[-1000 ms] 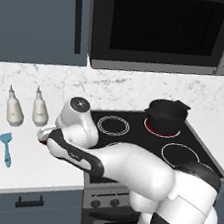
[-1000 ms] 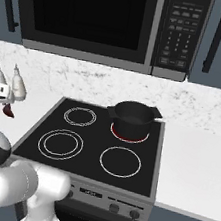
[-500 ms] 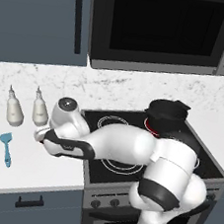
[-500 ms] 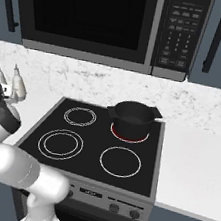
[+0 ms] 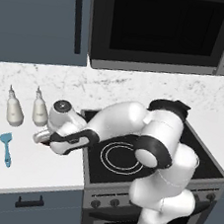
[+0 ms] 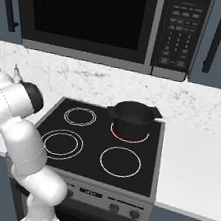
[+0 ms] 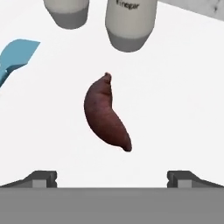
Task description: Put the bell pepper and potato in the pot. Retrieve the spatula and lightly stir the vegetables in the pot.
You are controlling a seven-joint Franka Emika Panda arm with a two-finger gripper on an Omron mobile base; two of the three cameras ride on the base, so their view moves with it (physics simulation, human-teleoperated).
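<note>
In the hand view we see the spatula [image 7: 16,57] at the far left on the white counter [image 7: 175,109], two white bottles [image 7: 130,22] beyond it, and the potato [image 7: 107,114] lying free on the counter, centred ahead of our gripper [image 7: 112,177], whose jaws stand wide apart, holding nothing. From the right base view, the pot [image 6: 132,119] sits on the stove's [image 6: 138,172] back right burner, well away.

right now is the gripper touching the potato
Apart. In the hand view the potato lies on the white counter, with bare counter between it and both fingertips of the open gripper.
</note>
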